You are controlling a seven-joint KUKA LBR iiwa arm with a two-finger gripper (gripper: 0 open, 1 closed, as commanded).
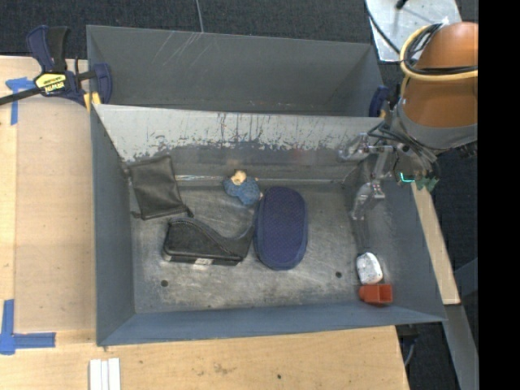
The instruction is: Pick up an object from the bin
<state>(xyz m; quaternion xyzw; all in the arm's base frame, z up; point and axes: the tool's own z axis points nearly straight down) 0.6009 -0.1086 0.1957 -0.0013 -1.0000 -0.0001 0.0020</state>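
In the back right part of the grey metal bin (114,242), close to the right wall, the tool (360,205) is seen. It is carried on an arm (439,71) with an orange cover that enters from the right. How far the tool is open cannot be told from this angle, nor whether anything is held in it.

Nearest to the tool, toward the front right corner of the floor, a small white and silver thing (369,266) is noted. It lies on the floor, in front of the tool and clear of it. Just in front of this thing a red block (376,294) is found at the foot of the front wall; whether the two touch cannot be told.

To the left of the tool, near the middle of the floor, a dark blue oval pad (281,227) is laid flat, its long side running from back to front. Just beside its back left end a small light blue toy (243,189) with a tan knob is recorded. Left of the pad a black wedge-shaped thing (203,242) is seen, its right end close against the pad's edge. Further back and left, a dark grey folded cloth (154,187) is placed near the foot of the left wall, well apart from the tool.
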